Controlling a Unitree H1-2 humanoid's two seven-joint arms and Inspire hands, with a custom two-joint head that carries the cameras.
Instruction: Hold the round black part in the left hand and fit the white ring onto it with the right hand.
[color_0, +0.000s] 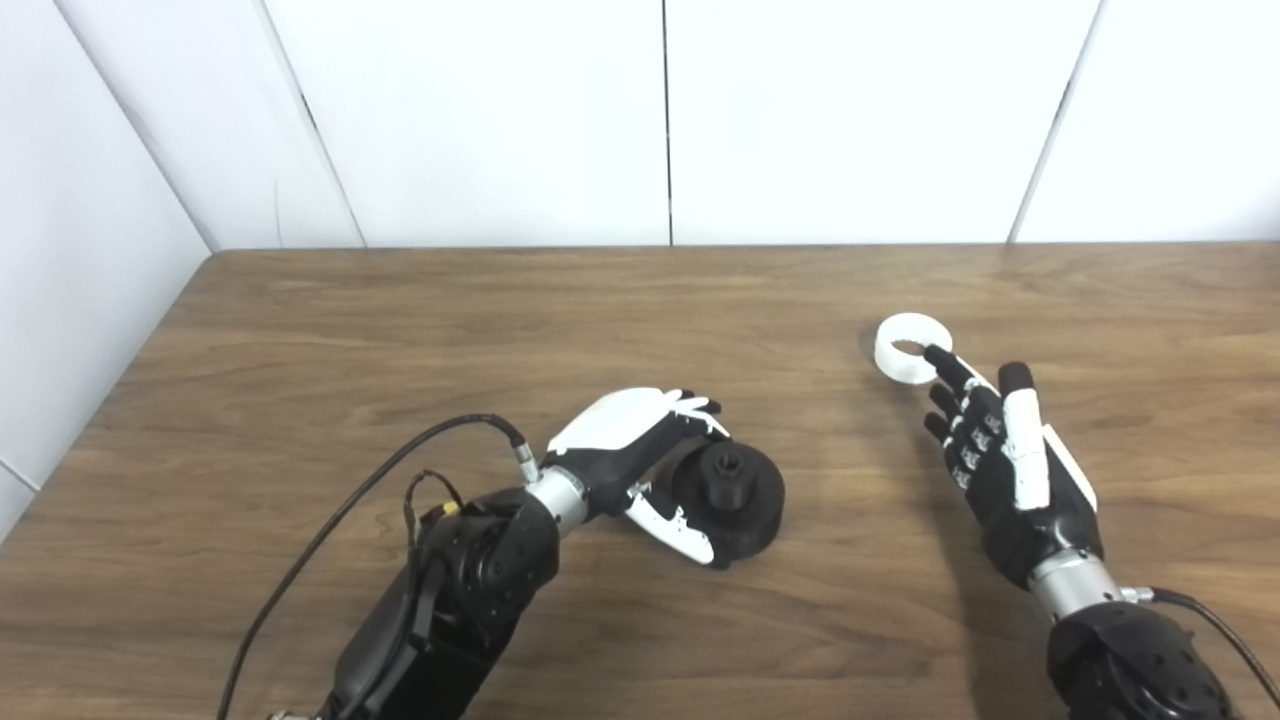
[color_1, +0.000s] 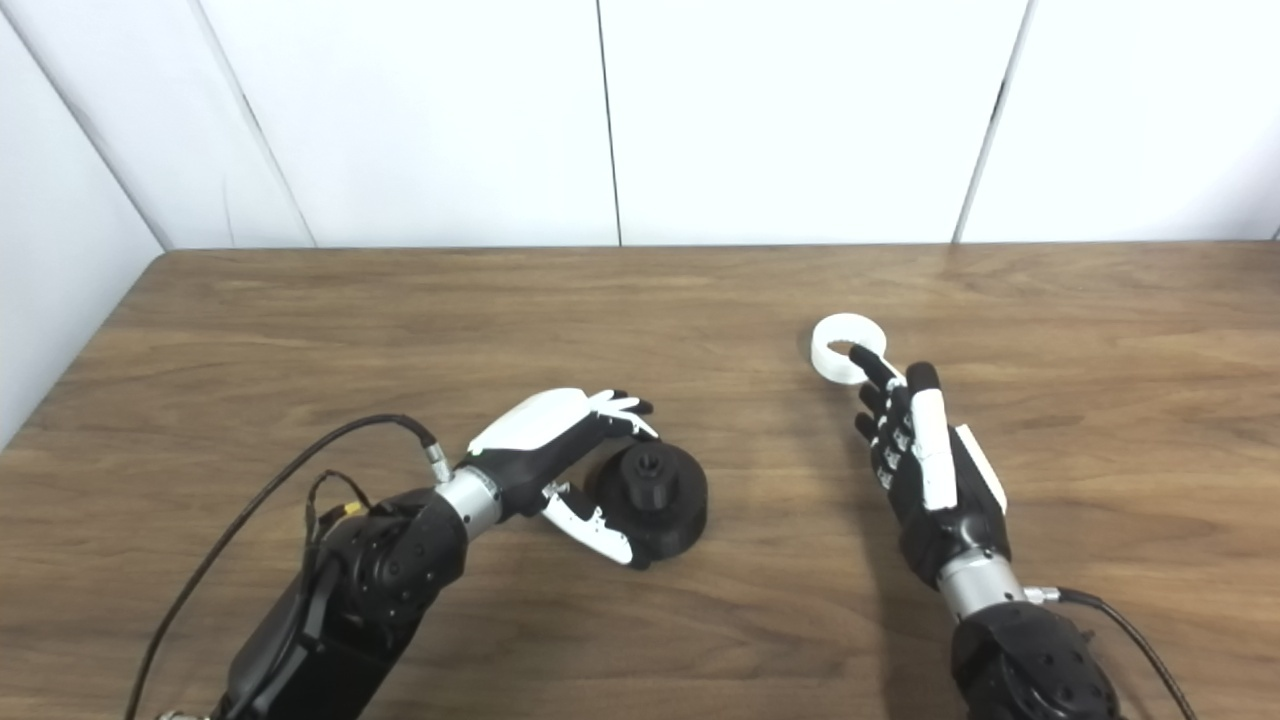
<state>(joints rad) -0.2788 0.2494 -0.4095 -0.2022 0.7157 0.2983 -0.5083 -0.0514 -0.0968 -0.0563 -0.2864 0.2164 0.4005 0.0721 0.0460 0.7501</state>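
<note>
Round black part (color_0: 728, 492) on the desk (color_0: 600, 320), cupped by the left hand (color_0: 630, 450); white ring (color_0: 910, 348) at the right fingertips.

Black part lies flat, hub up, between the left fingers (color_0: 695, 405) above and the thumb below; whether they press on it or only bracket it, cannot tell. White ring lies flat on the desk, one extended right fingertip (color_0: 938, 355) over its near rim. Right hand (color_0: 1005, 455) released, fingers straight and apart, grasping nothing.

The scene is brightly, evenly lit; soft shadows are cast on the table (color_0: 640, 300); details are slightly blurred.
</note>
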